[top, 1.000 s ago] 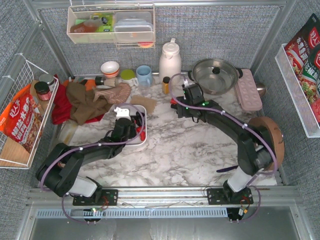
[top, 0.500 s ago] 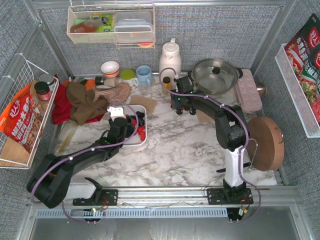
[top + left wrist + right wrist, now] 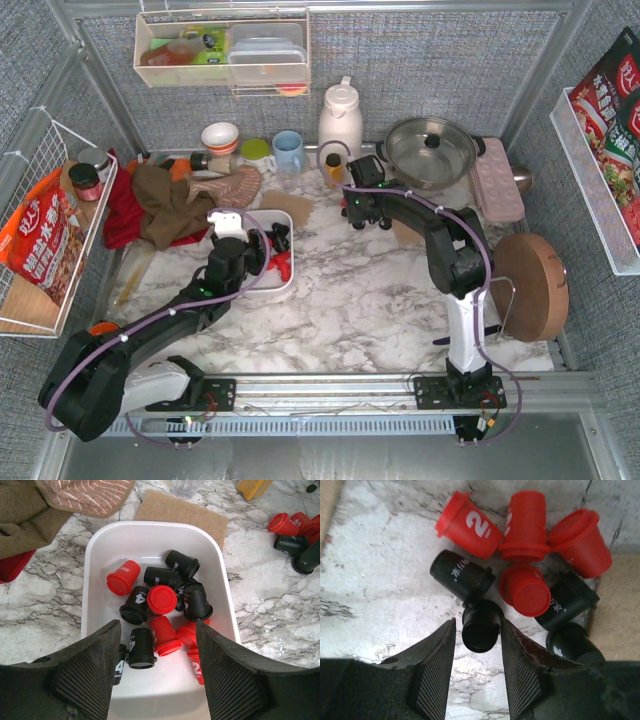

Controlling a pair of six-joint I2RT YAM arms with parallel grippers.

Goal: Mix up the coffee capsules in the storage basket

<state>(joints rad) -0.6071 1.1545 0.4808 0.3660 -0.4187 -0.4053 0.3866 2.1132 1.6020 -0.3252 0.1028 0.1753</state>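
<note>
Right tool [image 3: 476,652] still closing on upright black capsule [image 3: 481,625].

A mock kitchen test cell is showing: grey fabric walls [image 3: 430,60] are enclosing a marble-patterned counter [image 3: 370,290] bearing a steel lidded pot [image 3: 432,150] and white thermos jug [image 3: 340,120].

Capsules [image 3: 162,600] are crowding the basket's [image 3: 92,580] middle under my left claw [image 3: 155,667]; its far end is lying open. More capsules [image 3: 520,550] are blocking my right claw [image 3: 479,630].
</note>
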